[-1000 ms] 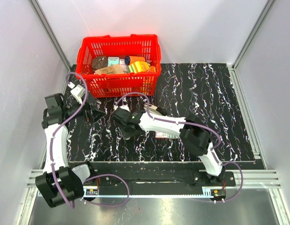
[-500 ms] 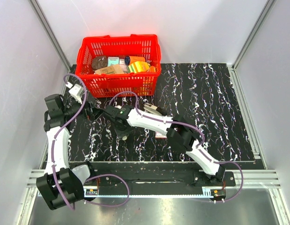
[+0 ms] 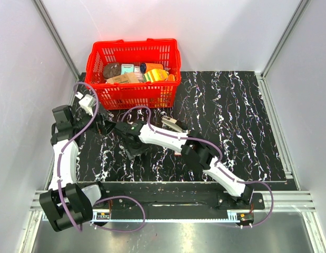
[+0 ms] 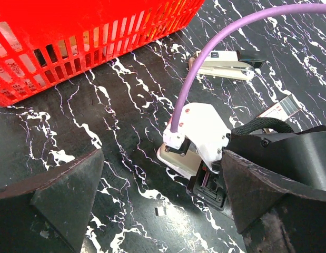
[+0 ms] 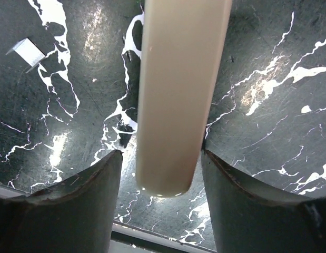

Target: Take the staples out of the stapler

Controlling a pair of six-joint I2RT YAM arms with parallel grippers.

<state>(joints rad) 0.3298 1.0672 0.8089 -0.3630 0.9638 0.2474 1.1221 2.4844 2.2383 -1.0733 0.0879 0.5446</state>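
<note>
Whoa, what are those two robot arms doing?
The right hand has reached across and has a beige block between its fingers; I can't tell if it is squeezing it. The left hand is open, holds nothing, and points toward the right one. The stapler lies on the black table near the red basket, and neither hand is holding it.

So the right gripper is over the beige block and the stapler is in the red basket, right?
Not quite: the right gripper is over the beige block, but the stapler lies on the table outside the red basket; the left wrist view shows it.
</note>
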